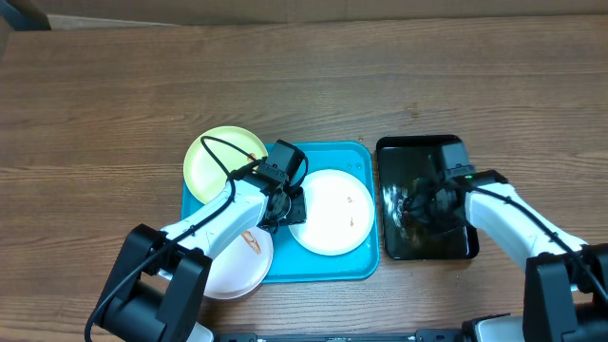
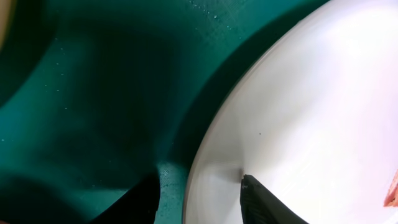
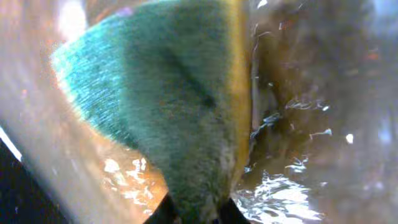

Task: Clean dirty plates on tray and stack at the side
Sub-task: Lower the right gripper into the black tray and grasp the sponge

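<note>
Sponge (image 3: 174,112), green scourer face showing, is clenched in right end effector (image 3: 198,216) down in wet black tray (image 1: 408,157), prob. soaking for wiping. Left end effector (image 2: 199,202), released, straddles rim of white plate (image 2: 311,112) on turquoise tray (image 2: 93,93), likely to steady it.

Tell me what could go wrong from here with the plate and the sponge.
1. The left gripper straddles the thin rim of the white plate, jaws open. When it closes it could slip and push the plate across the turquoise tray.
2. The right gripper holds a sponge over the water-filled black tray. If the sponge is carried over soaked, it may drip on the table.
</note>
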Robot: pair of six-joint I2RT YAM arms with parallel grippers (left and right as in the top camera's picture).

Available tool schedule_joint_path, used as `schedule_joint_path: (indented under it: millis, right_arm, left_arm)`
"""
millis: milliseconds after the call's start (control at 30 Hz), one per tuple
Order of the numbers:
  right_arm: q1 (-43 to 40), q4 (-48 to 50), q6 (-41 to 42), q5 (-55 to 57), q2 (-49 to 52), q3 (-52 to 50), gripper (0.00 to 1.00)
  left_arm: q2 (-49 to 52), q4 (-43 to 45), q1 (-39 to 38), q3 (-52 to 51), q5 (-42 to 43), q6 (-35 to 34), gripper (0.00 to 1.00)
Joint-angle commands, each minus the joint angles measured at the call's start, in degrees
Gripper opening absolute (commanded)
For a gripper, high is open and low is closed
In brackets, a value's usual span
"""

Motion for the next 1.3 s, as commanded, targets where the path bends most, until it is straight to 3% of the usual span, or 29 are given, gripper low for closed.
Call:
schedule_joint_path:
  millis: [0,33,133,233,567,633,733,767,867,900,933,967,1033,1067,1167,1267]
  right_arm:
    - [1.22,-1.11,0.17,0.17,0.00,-0.07,0.15]
    - [1.16,-3.15,0.13,0.20,0.00,1.51,0.42]
    - [0.81,-6.12,-1.05,0.26,0.00,4.96,0.72]
    - [0.74,-5.84,-3.26,0.63,0.00,7.37,0.88]
    - [0.74,1.14,-3.93,5.55,0.57,5.68,0.89]
    - [0.76,3.04,-3.89,5.53,0.57,4.68,0.82]
    - [0.79,5.49,-3.89,5.53,0.57,3.56,0.38]
    - [0.79,5.88,-3.87,5.53,0.57,3.28,0.31]
    - [0.79,6.49,-3.69,5.55,0.57,2.36,0.32]
    - [0.79,6.54,-3.69,5.57,0.59,2.10,0.40]
    - [0.79,6.93,-3.67,5.55,0.61,1.66,0.57]
    - [0.79,7.15,-3.67,5.55,0.61,1.42,0.65]
    - [0.79,8.09,-3.69,5.55,0.61,0.76,0.71]
    - [0.79,8.46,-3.72,5.55,0.61,0.57,0.68]
    - [0.76,8.98,-3.74,5.64,0.61,0.48,0.22]
    - [0.70,9.86,-3.98,5.60,0.57,0.72,0.04]
  left_arm:
    - [2.43,-0.68,-0.17,-0.98,-0.50,-0.55,0.44]
    - [2.43,-0.70,-0.17,-0.98,-0.50,-0.55,0.44]
    - [2.43,-0.68,-0.17,-0.98,-0.55,-0.55,0.45]
    - [2.43,-0.68,-0.17,-0.98,-0.52,-0.55,0.45]
    - [2.43,-0.70,-0.17,-0.98,-0.52,-0.55,0.45]
    - [2.43,-0.70,-0.17,-0.98,-0.52,-0.55,0.45]
    - [2.43,-0.70,-0.17,-0.98,-0.52,-0.55,0.46]
    - [2.43,-0.70,-0.17,-0.98,-0.52,-0.55,0.45]
    - [2.43,-0.79,-0.17,-0.98,-0.55,-0.55,0.45]
    - [2.43,-0.90,-0.17,-0.98,-0.55,-0.52,0.45]
    - [2.43,-0.90,-0.17,-0.98,-0.55,-0.52,0.45]
    - [2.43,-0.92,-0.17,-0.98,-0.55,-0.52,0.45]
    - [2.43,-0.92,-0.17,-0.98,-0.55,-0.52,0.45]
    - [2.43,-0.92,-0.17,-0.98,-0.52,-0.52,0.45]
    - [2.43,-1.09,-0.17,-0.98,-0.52,-0.52,0.45]
    - [2.43,-1.18,-0.17,-0.98,-0.52,-0.52,0.45]
